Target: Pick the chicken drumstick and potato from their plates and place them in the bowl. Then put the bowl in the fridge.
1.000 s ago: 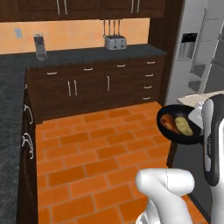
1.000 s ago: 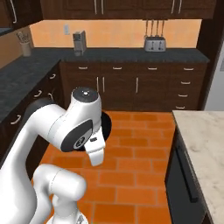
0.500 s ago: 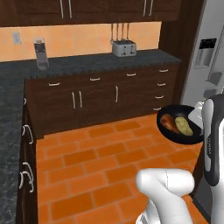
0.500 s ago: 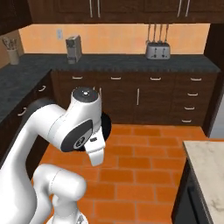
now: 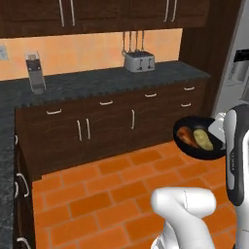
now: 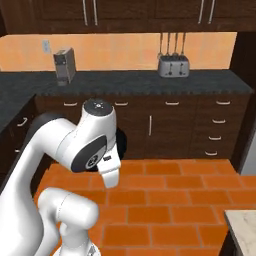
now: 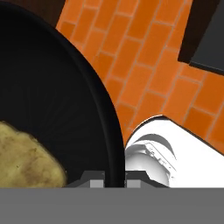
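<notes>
Even, flat rendered light; edges slightly soft.

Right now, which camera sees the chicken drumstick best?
The left base view: the chicken drumstick lies in the black bowl beside the potato. The hand view catches the bowl's rim and potato; in the right base view the arm covers the bowl.

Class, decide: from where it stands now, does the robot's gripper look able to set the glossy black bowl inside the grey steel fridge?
Probably not yet. The gripper holds the glossy black bowl over orange floor, short of the grey steel fridge, whose door looks closed.
</notes>
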Controlling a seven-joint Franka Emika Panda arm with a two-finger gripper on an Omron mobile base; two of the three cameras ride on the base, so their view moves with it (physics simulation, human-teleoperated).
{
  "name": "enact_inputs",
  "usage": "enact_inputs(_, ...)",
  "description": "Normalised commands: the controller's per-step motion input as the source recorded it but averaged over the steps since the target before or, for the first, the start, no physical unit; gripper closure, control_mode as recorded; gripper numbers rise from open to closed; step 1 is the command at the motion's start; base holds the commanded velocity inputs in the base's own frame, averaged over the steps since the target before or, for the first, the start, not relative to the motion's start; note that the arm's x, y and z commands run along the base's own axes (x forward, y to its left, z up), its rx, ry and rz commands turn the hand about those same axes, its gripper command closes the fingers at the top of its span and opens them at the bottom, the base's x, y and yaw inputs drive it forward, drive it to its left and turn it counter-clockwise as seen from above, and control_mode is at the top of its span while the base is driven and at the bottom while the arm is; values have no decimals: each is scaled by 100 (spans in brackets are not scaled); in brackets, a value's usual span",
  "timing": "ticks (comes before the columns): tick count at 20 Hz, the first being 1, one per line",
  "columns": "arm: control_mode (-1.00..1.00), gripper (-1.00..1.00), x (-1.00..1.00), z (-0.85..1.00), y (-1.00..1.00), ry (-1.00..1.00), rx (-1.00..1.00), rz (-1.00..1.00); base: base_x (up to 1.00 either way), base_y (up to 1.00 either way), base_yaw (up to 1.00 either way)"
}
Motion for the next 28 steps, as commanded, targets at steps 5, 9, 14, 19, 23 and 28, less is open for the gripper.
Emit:
enact_inputs(5, 100, 100, 0, 0, 0, 0, 0, 0, 100, 36, -59)
enact_inputs(9, 100, 100, 0, 0, 0, 0, 0, 0, 100, 61, -63)
enact_inputs(14, 100, 100, 0, 0, 0, 0, 0, 0, 99, 72, -66)
enact_inputs(19, 100, 100, 0, 0, 0, 0, 0, 0, 73, 60, -80)
enact_inputs(23, 100, 100, 0, 0, 0, 0, 0, 0, 84, 52, -68)
enact_inputs(28, 100, 100, 0, 0, 0, 0, 0, 0, 100, 33, -34)
